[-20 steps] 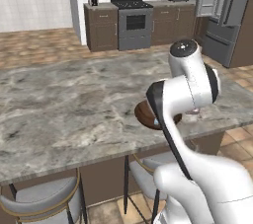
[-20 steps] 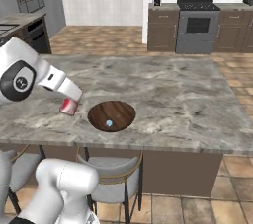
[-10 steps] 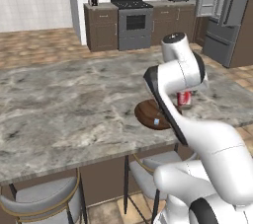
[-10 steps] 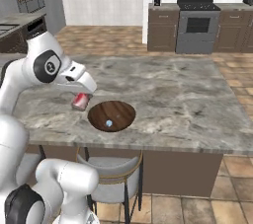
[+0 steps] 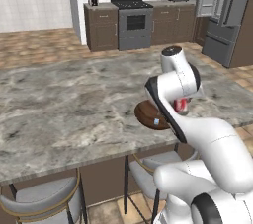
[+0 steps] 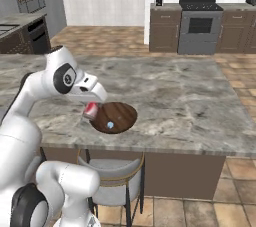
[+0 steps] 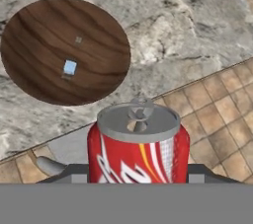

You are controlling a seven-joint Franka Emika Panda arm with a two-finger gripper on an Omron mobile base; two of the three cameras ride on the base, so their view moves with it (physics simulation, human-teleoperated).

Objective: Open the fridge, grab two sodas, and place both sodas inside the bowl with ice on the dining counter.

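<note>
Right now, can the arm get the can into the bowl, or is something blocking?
Probably yes. The pincer holds the red can upright above the dining counter edge, just beside the bowl. The bowl holds only the ice cubes, and nothing stands between can and bowl.

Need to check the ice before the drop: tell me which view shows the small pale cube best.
The hand view: the small pale ice cube lies unobstructed inside the round dark wooden bowl. In the right base view it is a tiny speck; in the left base view the arm crowds it.
</note>
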